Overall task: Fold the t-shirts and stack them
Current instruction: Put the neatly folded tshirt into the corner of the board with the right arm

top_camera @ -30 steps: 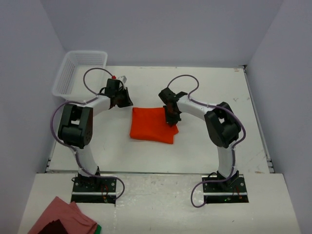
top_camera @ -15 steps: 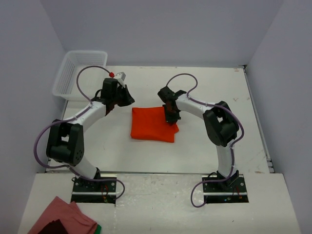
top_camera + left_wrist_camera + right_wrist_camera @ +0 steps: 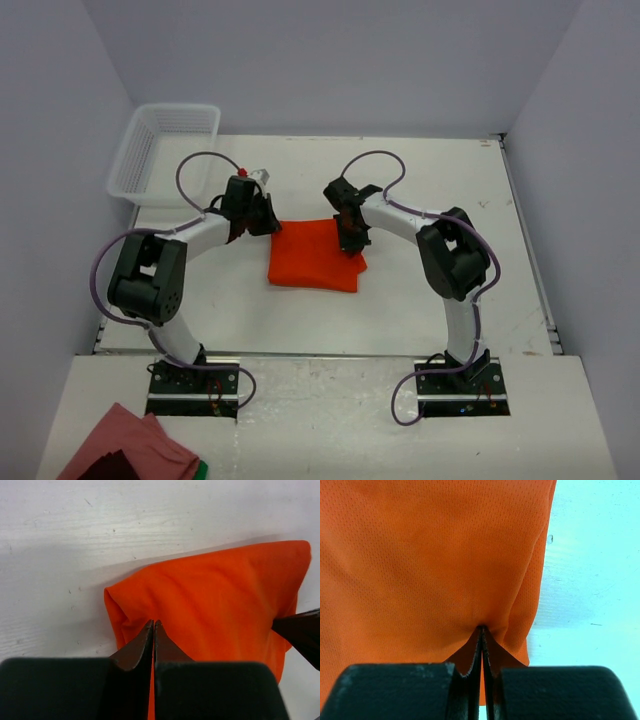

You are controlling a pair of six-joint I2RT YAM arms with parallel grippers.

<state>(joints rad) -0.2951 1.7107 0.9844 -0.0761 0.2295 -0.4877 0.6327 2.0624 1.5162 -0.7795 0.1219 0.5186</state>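
Note:
One orange-red t-shirt [image 3: 312,258] lies folded into a rough rectangle in the middle of the white table [image 3: 430,180]. My left gripper [image 3: 262,216] is at its far left corner, shut. In the left wrist view its closed tips [image 3: 154,623] hover over the t-shirt [image 3: 215,595] just inside the left edge, with no fabric between them. My right gripper [image 3: 350,236] is on the shirt's right side, shut. Its closed tips [image 3: 482,628] press a small dimple into the mesh fabric [image 3: 430,555] close to the right edge.
A white mesh basket [image 3: 165,148] stands at the back left corner. Pink and dark red cloths [image 3: 125,450] lie on the near ledge at the bottom left. Grey walls close in the table on three sides.
My left arm swung out and back, bringing its shut gripper rightwards to the shirt's far left corner. The right gripper has stayed pressed on the shirt.

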